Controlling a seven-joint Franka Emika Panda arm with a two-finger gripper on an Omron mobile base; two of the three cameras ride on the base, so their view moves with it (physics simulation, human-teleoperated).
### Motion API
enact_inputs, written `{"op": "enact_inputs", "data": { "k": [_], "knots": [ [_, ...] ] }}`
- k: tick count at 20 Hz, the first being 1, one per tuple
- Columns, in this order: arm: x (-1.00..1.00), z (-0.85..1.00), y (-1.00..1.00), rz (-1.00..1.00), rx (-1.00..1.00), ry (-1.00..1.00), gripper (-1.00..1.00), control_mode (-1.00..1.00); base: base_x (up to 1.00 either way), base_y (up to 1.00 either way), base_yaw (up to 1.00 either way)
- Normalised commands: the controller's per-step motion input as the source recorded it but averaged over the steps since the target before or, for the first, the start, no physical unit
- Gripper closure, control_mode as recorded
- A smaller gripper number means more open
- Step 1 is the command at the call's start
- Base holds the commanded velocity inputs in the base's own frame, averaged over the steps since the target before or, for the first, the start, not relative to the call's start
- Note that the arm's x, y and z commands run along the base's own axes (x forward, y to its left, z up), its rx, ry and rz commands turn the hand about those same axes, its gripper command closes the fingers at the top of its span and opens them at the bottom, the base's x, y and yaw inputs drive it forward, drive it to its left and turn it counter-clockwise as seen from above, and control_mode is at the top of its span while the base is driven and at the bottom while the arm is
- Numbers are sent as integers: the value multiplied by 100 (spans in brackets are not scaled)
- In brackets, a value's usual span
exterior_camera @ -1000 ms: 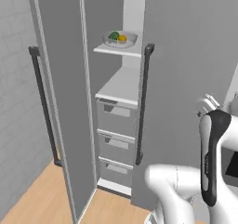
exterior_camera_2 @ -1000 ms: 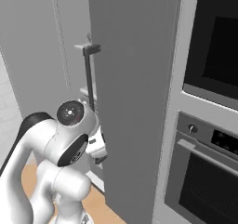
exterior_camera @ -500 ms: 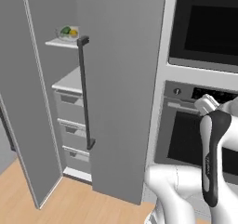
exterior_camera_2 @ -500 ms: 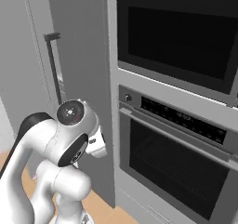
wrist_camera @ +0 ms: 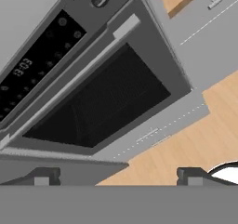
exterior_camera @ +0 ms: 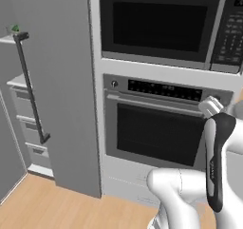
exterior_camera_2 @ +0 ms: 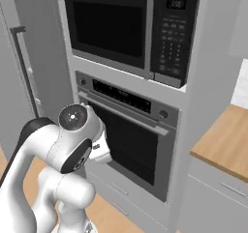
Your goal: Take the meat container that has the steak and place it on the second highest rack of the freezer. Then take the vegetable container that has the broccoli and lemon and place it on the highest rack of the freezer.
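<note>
My gripper [wrist_camera: 118, 175] is open with nothing between its dark fingertips [wrist_camera: 46, 174], and it faces the oven front low down. The freezer [exterior_camera: 57, 81] stands at the left, its grey door showing its broad outer face and long dark bar handle [exterior_camera: 31, 88]. Past the door edge a white inner shelf [exterior_camera: 5, 40] carries a speck of green, the broccoli [exterior_camera: 14, 28]; its container is partly hidden by the door and handle. Grey drawers [exterior_camera: 20, 110] sit below. In the right base view the freezer [exterior_camera_2: 29, 58] is at the far left. The meat container with the steak is out of view.
A black-glass wall oven [exterior_camera: 159, 133] with a bar handle and a microwave [exterior_camera: 156, 26] above it stand straight ahead of the arm. A wooden counter [exterior_camera_2: 227, 140] juts out at the right. Wooden floor [exterior_camera: 42, 204] lies below.
The base has swung to the right, so the whole scene has slid left: the open freezer has gone from the centre to the left edge and the oven is in front. The jaws stay open.
</note>
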Motion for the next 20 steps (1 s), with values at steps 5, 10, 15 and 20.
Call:
{"op": "enact_inputs", "data": {
  "k": [5,10,15,20],
  "knots": [
    [0,0,0,0,0,0,-100,100,-16,-100,-12],
    [0,0,0,0,0,0,-100,100,21,-87,-39],
    [0,0,0,0,0,0,-100,100,52,-18,-48],
    [0,0,0,0,0,0,-100,100,24,-18,-23]
  ]
}}
